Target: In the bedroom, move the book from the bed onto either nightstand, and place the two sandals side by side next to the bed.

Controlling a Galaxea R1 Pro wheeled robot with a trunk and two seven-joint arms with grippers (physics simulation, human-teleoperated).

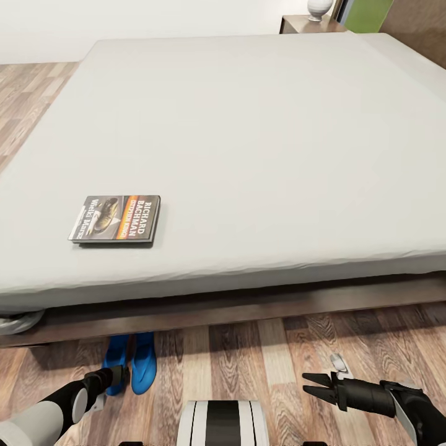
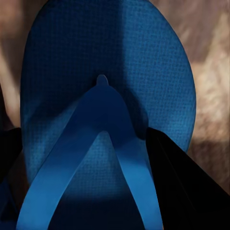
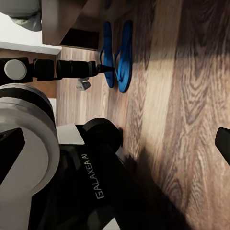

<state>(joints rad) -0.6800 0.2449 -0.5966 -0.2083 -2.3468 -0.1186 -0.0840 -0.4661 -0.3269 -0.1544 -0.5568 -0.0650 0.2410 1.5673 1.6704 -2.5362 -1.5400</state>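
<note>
Sandals (image 1: 131, 370) side by side, left gripper (image 1: 118, 376) at the nearer one.

A bright blue sandal (image 2: 108, 96) fills most of the frame, its Y-shaped strap (image 2: 103, 139) running down from the centre, with brown wood-plank floor (image 2: 211, 72) along the right edge and dark gripper fingers (image 2: 177, 177) at lower right.

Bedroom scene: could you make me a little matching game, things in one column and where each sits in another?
Things:
1. book
2. sandals
3. right gripper
4. white vase

Places:
A. on the wood floor at the bed's edge
B. on the nightstand beyond the bed
C. on the grey mattress
D. above bare floor, open and empty

Pairs: 1-C, 2-A, 3-D, 4-B
</note>
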